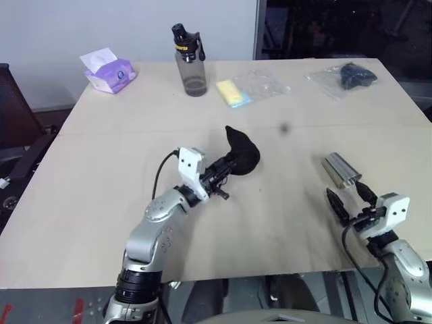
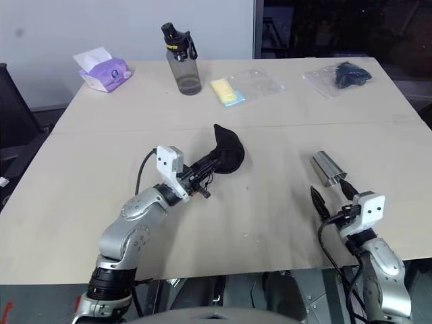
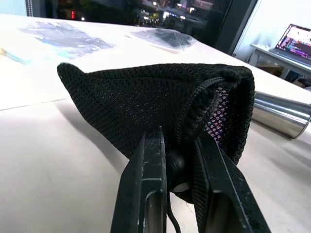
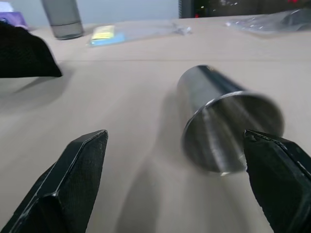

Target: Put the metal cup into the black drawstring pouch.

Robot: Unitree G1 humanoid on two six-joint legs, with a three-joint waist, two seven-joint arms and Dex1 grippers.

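Left gripper is clamped on the neck end of the black pouch, fingers pinched together on the fabric and cord. The pouch sticks out past the fingertips, its pointed corner up, near the middle of the table. The wrist view shows mesh fabric with a fold at the open edge; whether the mouth is open enough, cannot tell.

Right gripper is spread wide, nothing between the fingers. The metal cup lies on its side on the table just ahead of that gripper, open end facing the fingertips, not touched. In the right wrist view the cup rim sits between the two fingers but further out, closer to one of them.

Cup and pouch are well apart; the cup lies off to the right of the left gripper, beyond the pouch.

Far from both grippers, along the back of the table: tissue pack, grey water bottle with black cap, yellow sponge beside a clear plastic bag, and another clear bag with a dark item inside.
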